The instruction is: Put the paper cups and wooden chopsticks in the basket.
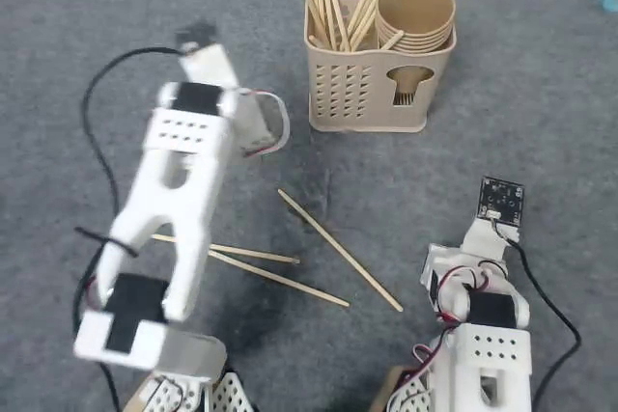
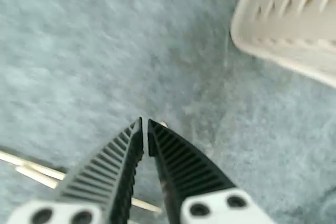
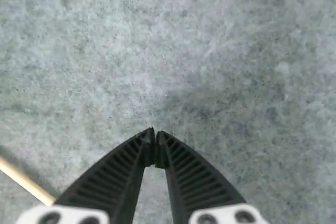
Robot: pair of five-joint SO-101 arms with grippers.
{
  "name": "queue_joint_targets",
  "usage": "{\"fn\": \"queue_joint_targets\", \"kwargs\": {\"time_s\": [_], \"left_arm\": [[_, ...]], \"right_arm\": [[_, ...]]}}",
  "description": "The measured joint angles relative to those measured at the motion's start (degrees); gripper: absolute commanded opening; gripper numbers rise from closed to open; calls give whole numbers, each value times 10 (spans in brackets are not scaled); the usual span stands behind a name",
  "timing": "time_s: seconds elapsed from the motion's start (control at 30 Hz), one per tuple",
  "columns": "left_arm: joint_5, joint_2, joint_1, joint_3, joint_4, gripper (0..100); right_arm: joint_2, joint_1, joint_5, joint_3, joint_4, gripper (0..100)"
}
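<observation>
Three loose chopsticks (image 1: 340, 250) are pictured on the grey surface (image 1: 541, 94), scattered between the two arms and well short of the basket (image 1: 367, 94), which is set at the far centre. One stick is laid diagonally toward the near right, while the other two are crossed at a shallow angle partly under the left arm. A stack of paper cups (image 1: 415, 9) is already nested in the right half of the basket, and a bundle of sticks (image 1: 338, 7) is stood upright in its left half, so the cups are judged to be done and only these three sticks to be left. The left claw (image 2: 145, 124) is held out to the far left, just beside the basket wall, its fingers drawn almost together on nothing, a pose that is taken to follow a drop-off rather than to prepare a pick. The right claw (image 3: 155, 132) is kept folded back at the near right, pressed together and empty above bare surface, with one stick end close by, which suggests it is parked out of the way.
</observation>
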Motion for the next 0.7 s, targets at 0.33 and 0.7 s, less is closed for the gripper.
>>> {"fn": "queue_joint_targets", "kwargs": {"time_s": [0.33,0.7], "left_arm": [[-82,-120,-141,16,6,9],[-179,-373,-205,37,63,10]], "right_arm": [[0,0,0,0,0,8],[-1,1,0,13,-10,8]]}}
